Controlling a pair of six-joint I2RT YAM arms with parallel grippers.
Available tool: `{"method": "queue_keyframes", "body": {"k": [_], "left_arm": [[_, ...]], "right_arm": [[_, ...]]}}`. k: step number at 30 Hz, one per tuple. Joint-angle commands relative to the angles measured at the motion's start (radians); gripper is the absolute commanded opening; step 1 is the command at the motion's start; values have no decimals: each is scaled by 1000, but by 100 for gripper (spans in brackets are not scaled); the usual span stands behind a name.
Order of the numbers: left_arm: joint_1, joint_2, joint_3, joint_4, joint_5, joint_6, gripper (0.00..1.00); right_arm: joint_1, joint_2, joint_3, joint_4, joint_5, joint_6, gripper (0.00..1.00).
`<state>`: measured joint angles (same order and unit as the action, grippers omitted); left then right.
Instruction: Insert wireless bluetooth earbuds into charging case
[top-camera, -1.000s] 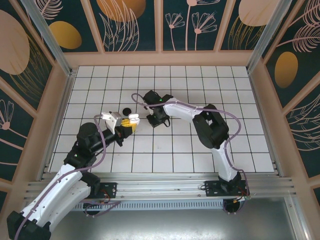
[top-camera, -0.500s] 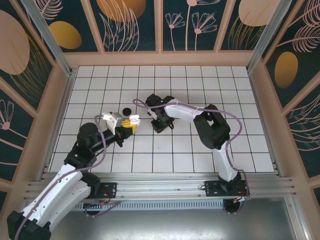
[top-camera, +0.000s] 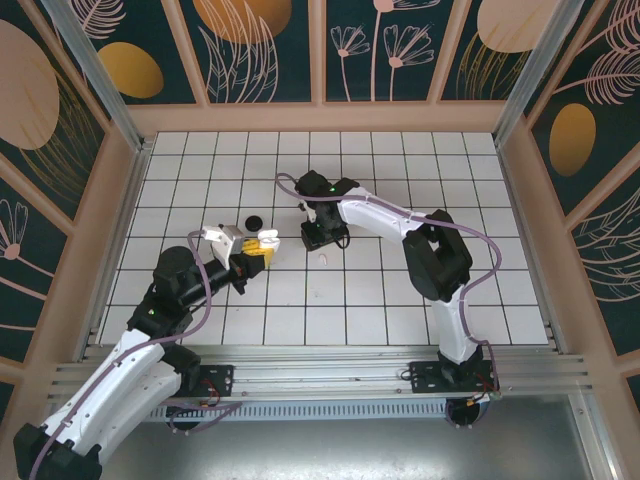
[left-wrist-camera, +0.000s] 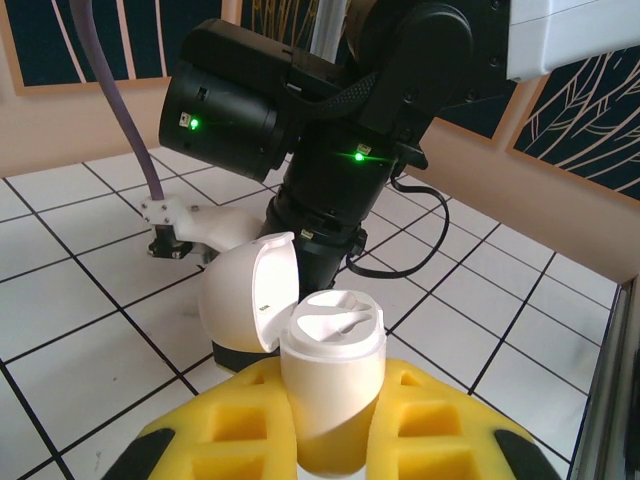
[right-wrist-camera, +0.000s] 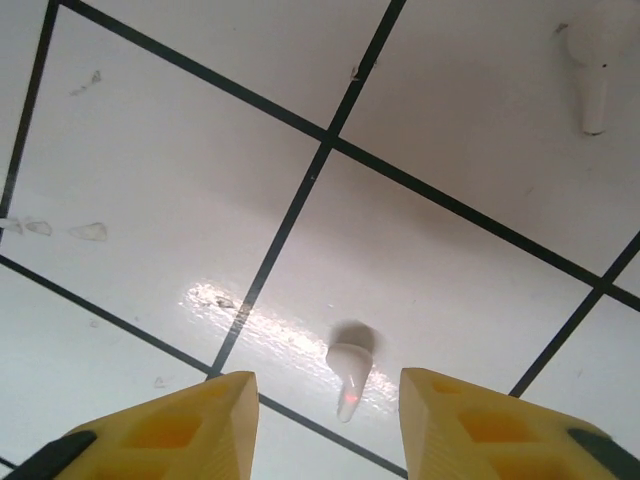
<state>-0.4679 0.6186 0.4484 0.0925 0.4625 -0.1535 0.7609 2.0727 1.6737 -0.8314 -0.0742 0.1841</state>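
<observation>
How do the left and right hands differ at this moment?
The left hand is shut on the white charging case, lid open; the right hand is open and empty. The left hand holds the case upright; the right hand hovers over a white earbud lying on the tiles. Both have yellow fingers.

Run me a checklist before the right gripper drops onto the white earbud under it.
1. Right gripper open: ok, its fingers stand apart with nothing between them.
2. White earbud lined up: ok, it lies on the tile, in the gap between the fingers.
3. Second white earbud out of the way: ok, it lies well apart.
4. Charging case held: ok, the left gripper is shut on it.
5. Lid open: ok, flipped back.
6. Case slots free: ok, they look empty.
</observation>
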Motion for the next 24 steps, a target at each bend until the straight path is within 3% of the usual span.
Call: {"method": "queue_keyframes", "body": {"k": [1, 24], "left_arm": [[-4, -7, 0, 12, 4, 2, 0], [-4, 4, -4, 24, 0, -4, 0]], "right_arm": [[-9, -2, -10, -37, -34, 84, 36], [15, 102, -6, -62, 3, 88, 34]]}}
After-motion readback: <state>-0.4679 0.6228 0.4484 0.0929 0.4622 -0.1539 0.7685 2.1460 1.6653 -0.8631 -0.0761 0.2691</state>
